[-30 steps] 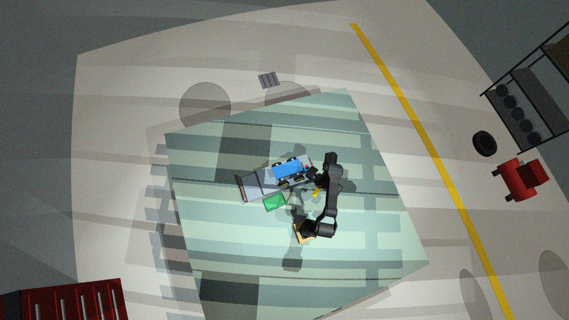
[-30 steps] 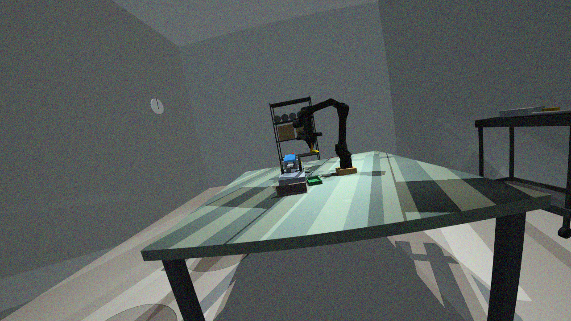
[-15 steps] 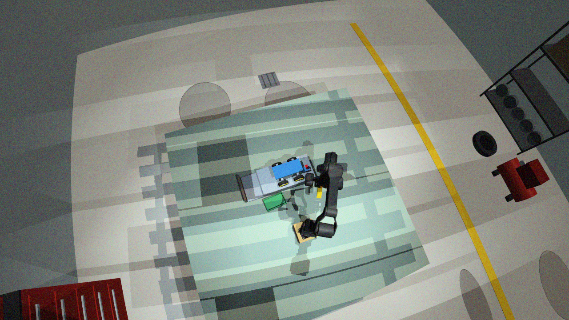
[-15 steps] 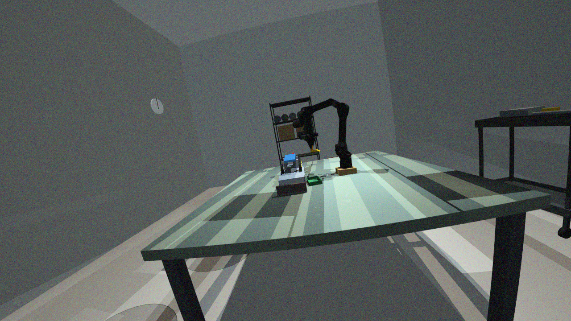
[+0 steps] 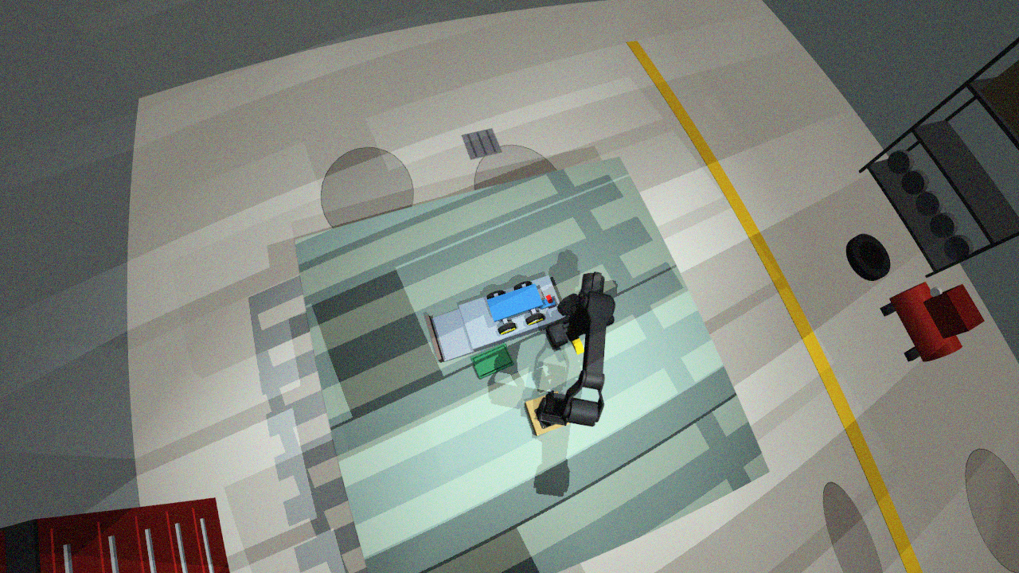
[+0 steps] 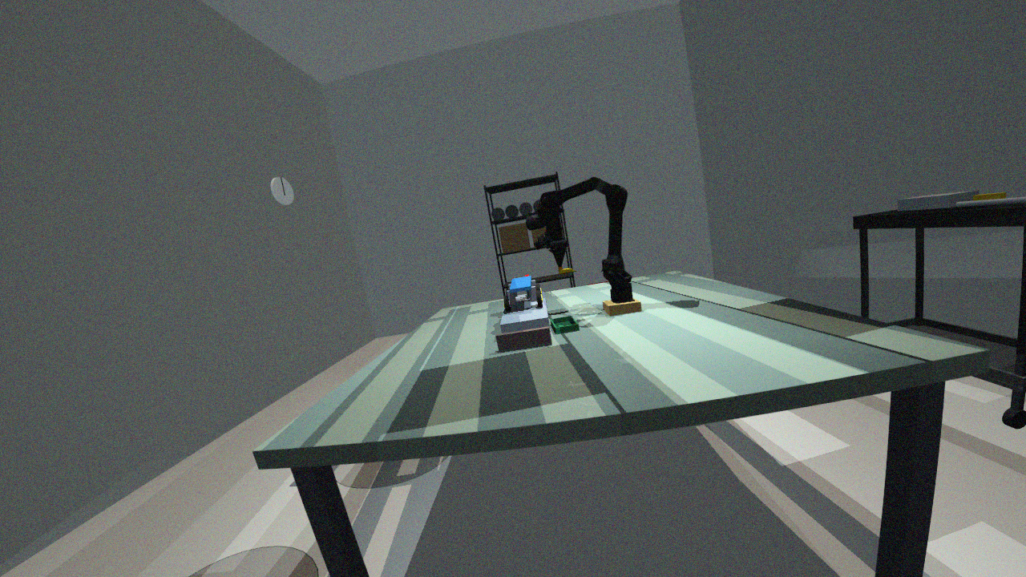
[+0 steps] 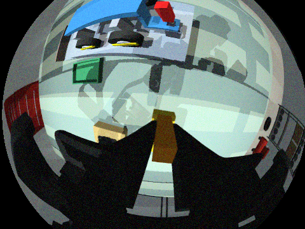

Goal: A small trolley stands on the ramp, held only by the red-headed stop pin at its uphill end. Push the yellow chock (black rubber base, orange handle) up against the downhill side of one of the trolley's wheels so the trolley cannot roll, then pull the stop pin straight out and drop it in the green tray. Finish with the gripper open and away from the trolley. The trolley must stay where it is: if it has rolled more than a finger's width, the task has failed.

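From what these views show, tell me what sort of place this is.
Most likely a garage or workshop. A spare tyre lies on the floor beside a metal rack of more tyres, a yellow line is painted across the floor, and a red tool chest stands in one corner.
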Controlling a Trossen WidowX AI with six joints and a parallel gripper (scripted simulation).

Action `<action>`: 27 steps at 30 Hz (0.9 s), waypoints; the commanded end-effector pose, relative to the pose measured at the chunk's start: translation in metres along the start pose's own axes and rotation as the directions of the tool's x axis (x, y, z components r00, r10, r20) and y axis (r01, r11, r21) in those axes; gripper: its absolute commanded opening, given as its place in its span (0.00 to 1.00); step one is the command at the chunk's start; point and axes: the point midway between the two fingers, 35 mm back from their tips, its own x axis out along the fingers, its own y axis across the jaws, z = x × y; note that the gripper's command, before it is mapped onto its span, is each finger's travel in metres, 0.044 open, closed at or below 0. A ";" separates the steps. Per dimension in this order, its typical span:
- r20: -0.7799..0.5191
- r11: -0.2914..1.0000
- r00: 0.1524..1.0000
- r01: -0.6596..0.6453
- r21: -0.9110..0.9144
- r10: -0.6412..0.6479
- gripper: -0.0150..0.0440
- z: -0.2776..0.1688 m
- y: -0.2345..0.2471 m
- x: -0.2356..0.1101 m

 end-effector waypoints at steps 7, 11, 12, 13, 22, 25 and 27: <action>0.002 0.945 1.000 -0.003 -0.326 0.004 0.25 0.000 0.000 0.000; 0.002 0.891 1.000 -0.003 -0.454 0.004 0.25 0.000 0.000 0.000; 0.002 0.874 1.000 -0.003 -0.485 0.004 0.25 0.000 0.000 0.000; 0.002 0.857 1.000 -0.003 -0.515 0.004 0.25 0.000 0.000 0.000; 0.001 0.657 1.000 -0.003 -0.754 0.006 0.25 0.000 0.000 0.000; 0.001 0.574 1.000 -0.003 -0.819 0.006 0.25 0.000 0.000 0.000; 0.001 0.516 1.000 -0.003 -0.856 0.006 0.25 0.000 0.000 0.000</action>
